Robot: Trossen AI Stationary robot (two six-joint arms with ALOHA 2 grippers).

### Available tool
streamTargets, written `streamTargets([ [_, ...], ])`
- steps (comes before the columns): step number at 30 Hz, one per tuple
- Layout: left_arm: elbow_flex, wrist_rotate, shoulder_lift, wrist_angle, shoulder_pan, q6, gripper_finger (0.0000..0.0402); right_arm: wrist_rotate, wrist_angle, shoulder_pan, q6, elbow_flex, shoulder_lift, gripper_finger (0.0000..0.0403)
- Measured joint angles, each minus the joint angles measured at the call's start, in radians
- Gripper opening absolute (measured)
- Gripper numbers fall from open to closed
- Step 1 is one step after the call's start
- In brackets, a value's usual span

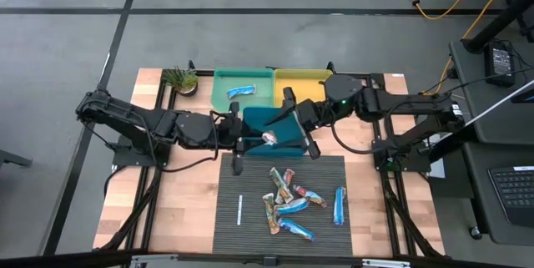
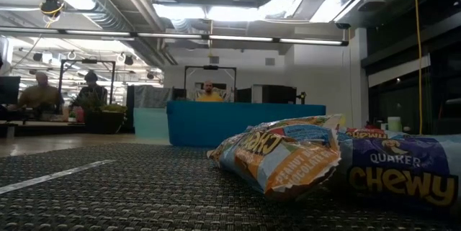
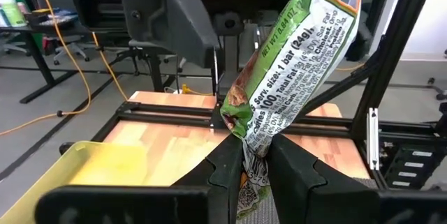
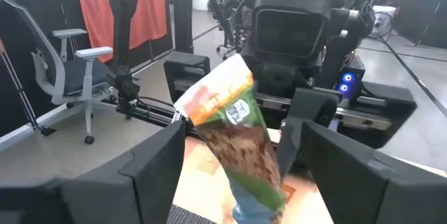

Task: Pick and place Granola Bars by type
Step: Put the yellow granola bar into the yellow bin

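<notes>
The left hand [image 3: 255, 165], clamped on a green granola bar [image 3: 293, 63] above the teal bin [image 1: 271, 126], should hold steady until the spread right hand [image 4: 234, 168] closes squarely around it.

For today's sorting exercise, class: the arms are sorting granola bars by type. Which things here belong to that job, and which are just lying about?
Belong to the job:
- green-wrapped bar pinched in the left gripper
- right gripper, open around that bar
- loose bars on the mat
- blue bar in the green bin
- yellow bin
- teal bin

Just lying about:
- potted plant
- white stick
</notes>
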Motion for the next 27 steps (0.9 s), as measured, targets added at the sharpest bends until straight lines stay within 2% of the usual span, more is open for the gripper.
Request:
streamTargets([
  [4, 0.0, 0.0, 0.0, 0.002, 0.006, 0.0, 0.0056, 0.0, 0.002, 0.0, 0.0, 0.0, 0.003, 0.0283],
  [8, 0.0, 0.022, 0.001, 0.002, 0.017, -0.005, 0.0056, 0.0, 0.002, 0.0, 0.002, 0.0, 0.003, 0.0257],
  [22, 0.0, 0.032, 0.003, 0.003, 0.035, -0.007, 0.0056, 0.002, 0.001, 0.0, 0.0, 0.0, 0.003, 0.0063],
  [27, 0.0, 0.03, 0.001, 0.002, 0.03, -0.032, 0.0067, 0.002, 0.001, -0.001, 0.0, 0.0, 0.003, 0.0027],
])
